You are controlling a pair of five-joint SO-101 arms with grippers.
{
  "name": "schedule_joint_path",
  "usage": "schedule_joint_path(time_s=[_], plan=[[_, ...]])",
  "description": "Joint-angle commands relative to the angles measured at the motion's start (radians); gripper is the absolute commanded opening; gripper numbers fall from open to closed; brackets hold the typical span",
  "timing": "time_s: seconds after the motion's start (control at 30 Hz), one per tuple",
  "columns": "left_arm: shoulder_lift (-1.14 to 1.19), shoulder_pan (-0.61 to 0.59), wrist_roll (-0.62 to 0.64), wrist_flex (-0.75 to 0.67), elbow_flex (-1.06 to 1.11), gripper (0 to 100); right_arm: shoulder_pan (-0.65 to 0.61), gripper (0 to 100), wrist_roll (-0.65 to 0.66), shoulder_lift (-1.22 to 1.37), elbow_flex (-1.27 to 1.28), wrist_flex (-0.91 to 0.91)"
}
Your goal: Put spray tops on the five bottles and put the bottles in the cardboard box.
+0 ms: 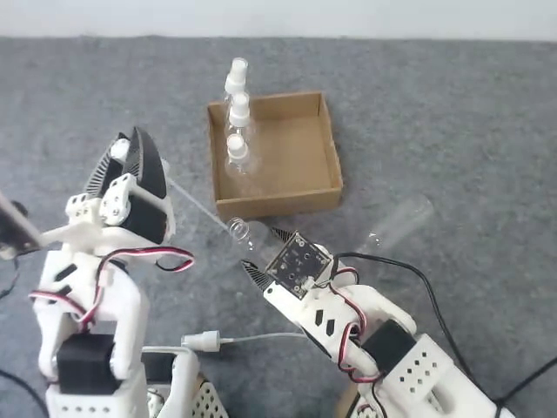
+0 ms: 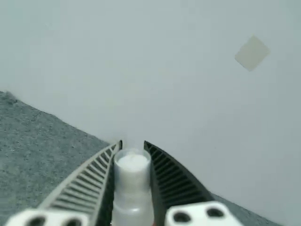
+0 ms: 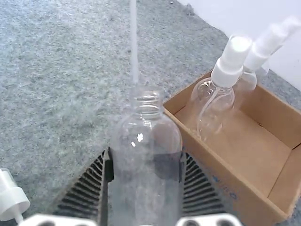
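My left gripper is shut on a white spray top, held up off the carpet. Its thin dip tube slants down to the open neck of a clear bottle. My right gripper is shut on that bottle, just in front of the cardboard box. In the right wrist view the tube's tip hangs just above the bottle's mouth. Three bottles with spray tops stand along the box's left wall.
Another clear bottle without a top lies on the grey carpet to the right of the box. A loose spray top with its tube lies between the two arm bases. Cables run by the right arm.
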Motion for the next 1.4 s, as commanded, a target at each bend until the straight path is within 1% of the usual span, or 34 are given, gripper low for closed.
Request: schedule_joint_path(time_s=[0.0,0.2,0.3,0.47,0.73,0.83,1.0,1.13,1.2,1.37], plan=[[-0.008,-0.003,0.006,-0.031,-0.050,1,-0.012,0.7,0.015,-0.027,-0.014,-0.019],[-0.008,0.000,0.008,-0.031,-0.048,1,-0.025,0.7,0.017,-0.027,-0.012,-0.019],[-0.006,0.037,0.008,-0.029,-0.025,1,-0.048,0.7,0.017,-0.027,-0.012,-0.018],[-0.008,0.094,0.005,-0.029,0.035,1,-0.042,0.7,0.017,-0.027,-0.012,-0.025],[-0.008,0.097,0.002,-0.005,0.076,1,-0.042,0.7,0.017,-0.027,-0.015,-0.027],[-0.008,0.138,-0.020,0.029,0.079,1,-0.041,0.7,0.017,-0.027,-0.021,-0.030],[-0.008,0.232,-0.055,0.026,0.139,1,-0.041,0.7,0.017,-0.027,-0.012,-0.096],[-0.008,0.218,-0.055,0.003,0.160,2,-0.041,0.7,0.017,-0.027,-0.012,-0.096],[-0.008,0.215,-0.063,0.009,0.162,6,-0.041,0.7,0.017,-0.027,-0.014,-0.097],[-0.008,0.216,-0.086,0.058,0.162,20,-0.041,0.7,0.017,-0.027,-0.020,-0.097]])
